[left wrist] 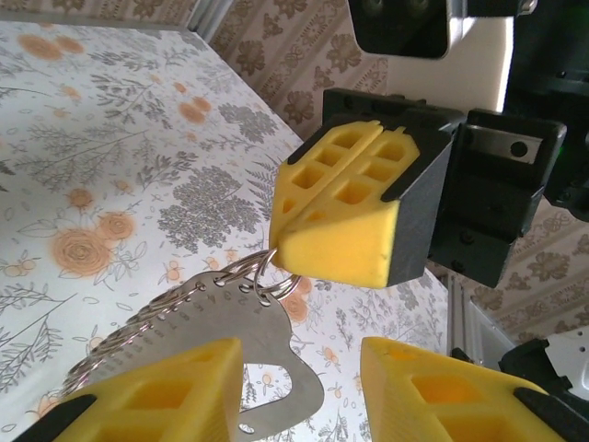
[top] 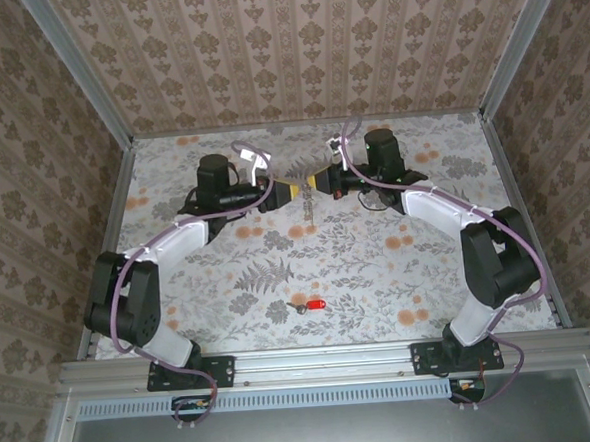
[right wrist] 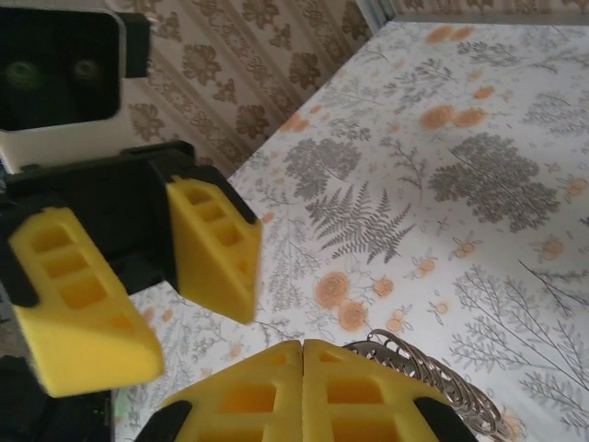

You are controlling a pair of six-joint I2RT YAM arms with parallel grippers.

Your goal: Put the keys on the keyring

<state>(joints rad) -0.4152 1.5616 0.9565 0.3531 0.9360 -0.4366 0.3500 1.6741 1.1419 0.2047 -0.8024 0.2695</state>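
Yellow-tipped claws of 2 robot arms meet above the far middle of a flower-printed table (top: 218,276). The right gripper (left wrist: 322,230) has its 2 fingers pressed together on the keyring (left wrist: 241,276), pinching the thin wire coils at the very tips so that the bundle hangs below them. A flat silver plate (left wrist: 276,368) dangles from the same coils and reaches down between the fingers of the left gripper (right wrist: 161,295), whose jaws stand apart and clamp nothing. Whether the plate touches one of those fingers cannot be told. The 2 grippers face each other, tips just beside one another.

The red key (top: 314,307) lies flat on the table near its front edge, about midway between the 2 arm bases and well apart from both grippers.

The surface is pale, patterned with grey ferns and leaves and orange blossoms. Beige-brown damask wallpaper (top: 295,51) in vertical stripes covers the 3 walls around it. Aluminium rails (top: 314,362) edge the front, and purple cables (top: 128,279) trail along each white-and-black arm.
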